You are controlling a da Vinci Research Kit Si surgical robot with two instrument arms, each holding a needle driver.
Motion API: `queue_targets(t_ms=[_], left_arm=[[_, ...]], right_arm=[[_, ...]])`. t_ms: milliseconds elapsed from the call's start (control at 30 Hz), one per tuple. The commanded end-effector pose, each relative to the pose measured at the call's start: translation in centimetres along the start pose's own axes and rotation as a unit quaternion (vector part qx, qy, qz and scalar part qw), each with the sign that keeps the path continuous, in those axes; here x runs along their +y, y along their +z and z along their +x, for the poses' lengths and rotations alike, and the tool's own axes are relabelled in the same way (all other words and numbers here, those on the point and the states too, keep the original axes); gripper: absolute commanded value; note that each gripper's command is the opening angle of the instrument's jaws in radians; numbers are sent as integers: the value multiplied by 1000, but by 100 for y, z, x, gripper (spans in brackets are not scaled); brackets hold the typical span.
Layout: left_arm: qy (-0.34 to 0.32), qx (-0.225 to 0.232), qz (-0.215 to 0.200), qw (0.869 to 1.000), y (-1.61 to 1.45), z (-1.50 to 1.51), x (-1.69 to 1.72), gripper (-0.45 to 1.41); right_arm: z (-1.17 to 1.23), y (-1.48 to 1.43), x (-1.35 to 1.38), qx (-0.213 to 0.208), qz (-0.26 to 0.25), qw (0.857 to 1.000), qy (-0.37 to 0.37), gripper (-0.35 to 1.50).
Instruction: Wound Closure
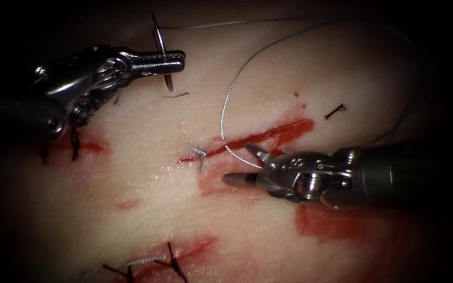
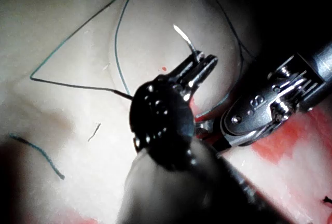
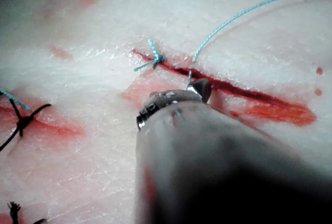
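Two tools over one piece of tissue with a slanting cut.

Left tool: jaws pressed together, pinching the needle near the middle of its curve. Needle stands crosswise to the jaws, one end above them, the other below, clear of the tissue, well up and to the left of the cut. In the left wrist view the needle's bright tip rises past the same jaws.

Thread: runs from the needle's upper end away to the right, sweeps round in a wide loop and comes down into the cut just beside the right tool's upper jaw.

Right tool: jaws spread, holding nothing, one tip on either side of the thread's lowest bend, lying over the red fluid along the cut's lower edge.

One finished knot with short ends sits on the cut, just left of the right tool's tips.

Loose thread scraps: one just below the left tool's jaws, one above the right tool.
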Motion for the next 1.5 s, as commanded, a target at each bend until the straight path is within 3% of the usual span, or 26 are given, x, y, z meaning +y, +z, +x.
queue_targets(t_ms=[33, 67, 100, 300, 533, 633, 767, 900, 1000, 1333, 1500], left_arm=[[0, 0, -1, 1000, 3, -5, -3, -45], [0, 0, -1, 1000, 3, -5, -3, -45], [0, 0, -1, 1000, 3, -5, -3, -45], [0, -3, 3, 1000, 2, -4, -3, -45], [0, -4, 3, 1000, 1, -5, -3, -45], [0, -3, 3, 1000, 1, -5, -3, -45], [0, -5, 3, 1000, 1, -5, -4, -45], [1, -6, 4, 1000, 1, -6, -4, -45], [1, -6, 4, 1000, 1, -6, -4, -45], [1, -6, 4, 1000, 1, -6, -4, -45], [1, -6, 4, 1000, 1, -6, -4, -45]], right_arm=[[-5, 10, -5, -4, 0, 1000, -3, 24], [-8, 9, -5, -8, 1, 1000, -4, -23], [-9, 8, -5, -14, -1, 1000, -5, -35], [-13, -6, -1, -42, -24, 999, 12, -35], [-7, -58, 12, -60, -35, 997, 39, -35], [-25, -81, 21, -91, -29, 994, 56, -35], [-68, -117, 36, -154, -14, 987, 49, -35], [-115, -159, 57, -223, 4, 975, 22, -35], [-136, -180, 71, -267, -7, 963, 28, -35], [-170, -215, 101, -290, -29, 954, 77, -35], [-190, -234, 114, -334, -52, 937, 83, -35]])
